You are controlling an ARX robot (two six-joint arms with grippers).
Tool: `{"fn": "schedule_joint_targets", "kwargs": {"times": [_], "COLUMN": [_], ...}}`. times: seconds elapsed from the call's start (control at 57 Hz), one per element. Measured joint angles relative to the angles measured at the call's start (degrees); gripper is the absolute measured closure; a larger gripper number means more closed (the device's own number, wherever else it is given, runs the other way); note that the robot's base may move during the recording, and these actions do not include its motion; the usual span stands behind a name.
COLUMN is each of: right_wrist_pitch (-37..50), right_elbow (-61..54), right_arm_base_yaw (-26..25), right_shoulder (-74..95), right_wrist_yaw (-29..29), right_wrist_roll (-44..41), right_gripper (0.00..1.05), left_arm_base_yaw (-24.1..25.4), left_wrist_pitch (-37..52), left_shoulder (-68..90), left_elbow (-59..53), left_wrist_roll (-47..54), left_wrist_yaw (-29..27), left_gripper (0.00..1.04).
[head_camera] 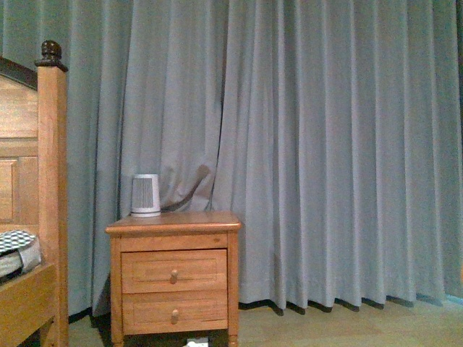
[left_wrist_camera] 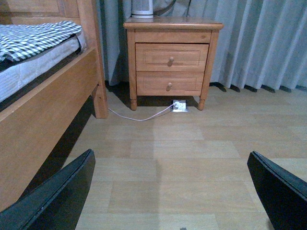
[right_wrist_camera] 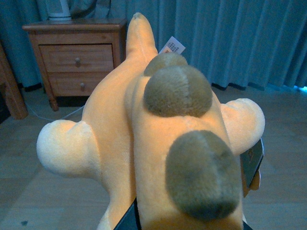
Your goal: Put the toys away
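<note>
The orange-yellow plush animal (right_wrist_camera: 120,120) fills the right wrist view, with brown patches on its back, pale stubby limbs and a white tag. My right gripper (right_wrist_camera: 189,191) is shut on it; one dark finger (right_wrist_camera: 252,163) shows at its side. The plush hangs above the wooden floor, facing the nightstand (right_wrist_camera: 79,57). My left gripper (left_wrist_camera: 172,191) is open and empty, its two black fingers (left_wrist_camera: 57,196) spread wide low over the floor. Neither arm shows in the front view.
A wooden nightstand (head_camera: 173,278) with two drawers stands against grey curtains (head_camera: 325,144), a small white device (head_camera: 145,195) on top. A wooden bed (left_wrist_camera: 43,96) with checked bedding is at the left. A white cable and plug (left_wrist_camera: 178,106) lie on the floor by the nightstand.
</note>
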Motion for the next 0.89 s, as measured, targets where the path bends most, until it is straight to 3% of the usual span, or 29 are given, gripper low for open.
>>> {"fn": "schedule_joint_targets", "kwargs": {"times": [0.894], "right_wrist_pitch": [0.00], "right_elbow": [0.00], "right_arm_base_yaw": [0.00], "right_shoulder": [-0.02], "right_wrist_yaw": [0.02], "right_wrist_roll": [0.00], "right_gripper": [0.98], "left_arm_base_yaw": [0.00], "left_wrist_pitch": [0.00], "left_shoulder": [-0.02], "left_elbow": [0.00], "left_wrist_roll": [0.02], "left_wrist_yaw": [0.00], "left_gripper": [0.06]}}
